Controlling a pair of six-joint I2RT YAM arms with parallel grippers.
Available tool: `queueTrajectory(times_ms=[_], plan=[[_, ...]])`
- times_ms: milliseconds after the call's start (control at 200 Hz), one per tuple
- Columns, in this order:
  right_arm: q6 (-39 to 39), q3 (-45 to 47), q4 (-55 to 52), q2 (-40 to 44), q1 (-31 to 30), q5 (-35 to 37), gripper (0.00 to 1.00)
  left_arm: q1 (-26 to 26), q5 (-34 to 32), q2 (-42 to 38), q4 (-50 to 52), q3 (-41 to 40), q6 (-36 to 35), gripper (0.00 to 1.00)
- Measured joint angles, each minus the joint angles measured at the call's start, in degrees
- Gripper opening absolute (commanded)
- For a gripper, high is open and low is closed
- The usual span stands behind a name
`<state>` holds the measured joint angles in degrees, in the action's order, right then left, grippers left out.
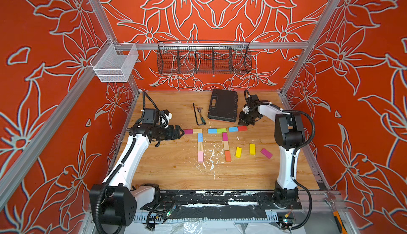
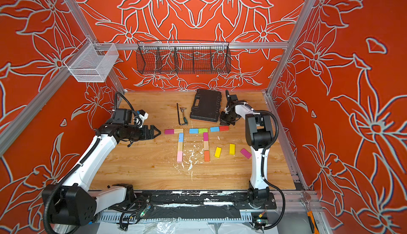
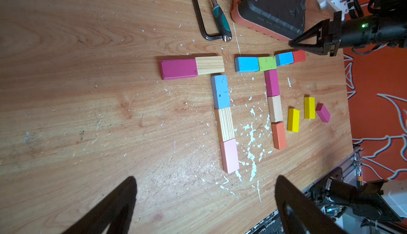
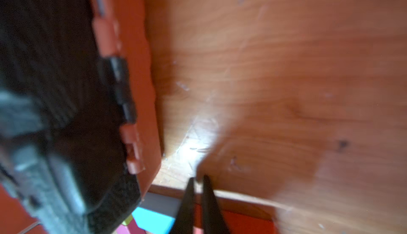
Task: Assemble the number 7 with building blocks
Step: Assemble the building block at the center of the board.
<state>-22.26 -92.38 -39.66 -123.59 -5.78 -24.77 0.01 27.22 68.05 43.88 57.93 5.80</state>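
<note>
**Q:** Mid-table?
**A:** Left number 7 (image 1: pixel 200 137) and right number 7 (image 1: pixel 224 136), side by side. Left gripper (image 1: pixel 182 132) just left of them, jaws wide, empty.
**Q:** Slightly farther?
**A:** Right gripper (image 4: pixel 198 177), fingers barely parted, gripping nothing, at the red block (image 1: pixel 242 128).

Both top views look steeply down from high above the near edge, taking in the whole light wooden tabletop (image 1: pixel 176 173). The left wrist view looks low across it, sharing with them the flat coloured wooden building blocks (image 3: pixel 221 91) and the black plastic case (image 3: pixel 271 8). The right wrist view sits very close and blurred beside that case's edge.
</note>
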Motion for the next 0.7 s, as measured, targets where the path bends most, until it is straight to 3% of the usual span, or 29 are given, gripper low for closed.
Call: queueTrajectory(times_ms=[140,310,701], plan=[[0.3,0.8,0.1,2.3,3.1,0.3,0.56,0.0,-0.1,0.0,0.0,0.0,0.0,0.95],[1.4,3.9,0.2,4.0,5.7,-0.5,0.57,0.0,-0.1,0.0,0.0,0.0,0.0,0.95],[2.4,7.3,2.4,4.0,5.6,-7.8,0.57,0.0,0.0,0.0,0.1,0.0,0.0,0.95]])
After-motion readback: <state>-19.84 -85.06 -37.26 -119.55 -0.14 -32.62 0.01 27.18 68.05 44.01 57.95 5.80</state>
